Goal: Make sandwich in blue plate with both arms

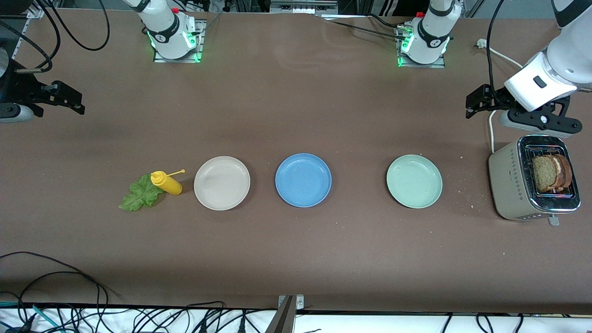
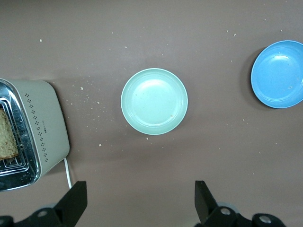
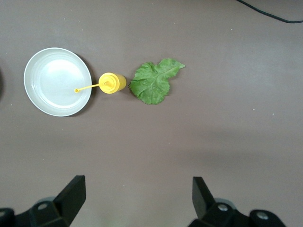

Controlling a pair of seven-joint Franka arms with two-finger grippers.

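The blue plate (image 1: 303,180) lies empty at the table's middle; it also shows in the left wrist view (image 2: 279,73). Two brown bread slices (image 1: 550,172) stand in the toaster (image 1: 513,185) at the left arm's end; one slice edge (image 2: 7,137) shows in the left wrist view. The green lettuce leaf (image 1: 141,193) lies flat toward the right arm's end, also seen in the right wrist view (image 3: 154,81). My left gripper (image 1: 469,107) (image 2: 140,194) is open and empty, up over the table by the toaster. My right gripper (image 1: 79,103) (image 3: 137,187) is open and empty, up over the table's right-arm end.
A yellow squeeze bottle (image 1: 166,182) lies touching the lettuce, beside a beige plate (image 1: 222,183). A pale green plate (image 1: 414,181) sits between the blue plate and the toaster. Crumbs lie near the toaster. Cables hang along the table's front edge.
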